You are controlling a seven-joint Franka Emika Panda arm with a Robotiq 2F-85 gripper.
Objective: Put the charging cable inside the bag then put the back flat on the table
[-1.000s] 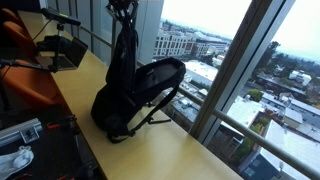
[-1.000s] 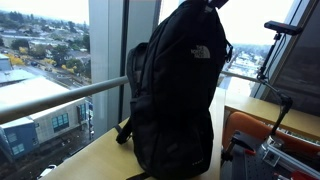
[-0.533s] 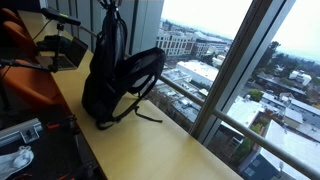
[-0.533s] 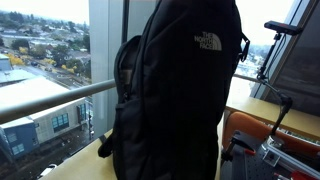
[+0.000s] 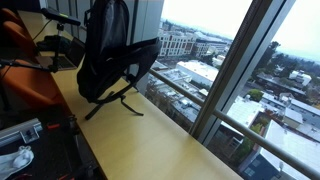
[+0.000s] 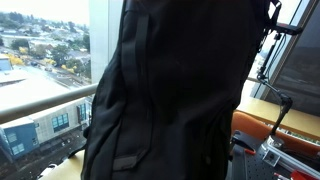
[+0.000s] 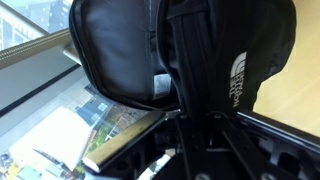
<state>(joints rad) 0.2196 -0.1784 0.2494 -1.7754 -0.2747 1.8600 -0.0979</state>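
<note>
Over the bench (image 5: pixel 150 140) the bag (image 5: pixel 110 55) hung with straps dangling; my hand (image 7: pixel 189 142) was clamped on it.

The gripper (image 7: pixel 190 126) sits high, out of the outside views above the bag (image 5: pixel 110 55). Its fingers are closed on the bag's top strap.

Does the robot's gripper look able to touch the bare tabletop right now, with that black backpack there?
Probably not. The gripper seems clamped on the top of the bag, which hangs beneath it over the table, so the bag would meet the wood first.
</note>
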